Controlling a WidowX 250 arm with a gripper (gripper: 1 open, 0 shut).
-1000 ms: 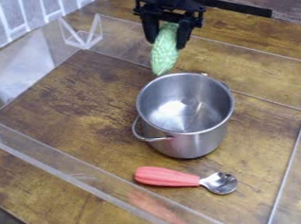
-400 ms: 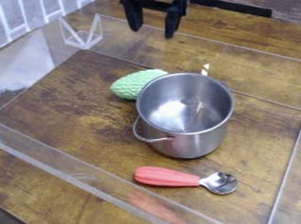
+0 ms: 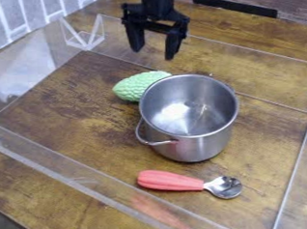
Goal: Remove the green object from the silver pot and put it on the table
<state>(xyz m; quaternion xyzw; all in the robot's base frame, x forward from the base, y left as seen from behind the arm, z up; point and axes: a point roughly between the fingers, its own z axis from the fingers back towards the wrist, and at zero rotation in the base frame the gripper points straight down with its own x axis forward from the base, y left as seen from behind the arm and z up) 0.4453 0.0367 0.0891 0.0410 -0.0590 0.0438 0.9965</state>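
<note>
While the green object [image 3: 140, 85] lies on the table [image 3: 66, 121], touching the left side of the silver pot [image 3: 188, 116], the gripper [image 3: 157, 44] hangs above and behind it, jaws wide apart and empty, a red-handled spoon [image 3: 188, 183] nearer.

**Green object released onto the surface**

The green object [image 3: 140, 85], earlier hanging between the fingers [image 3: 134, 34] above the silver pot [image 3: 188, 116], now lies on the surface [image 3: 65, 111] touching the pot's far-left side. The gripper [image 3: 156, 37] has spread open, empty, toward the far edge.
</note>
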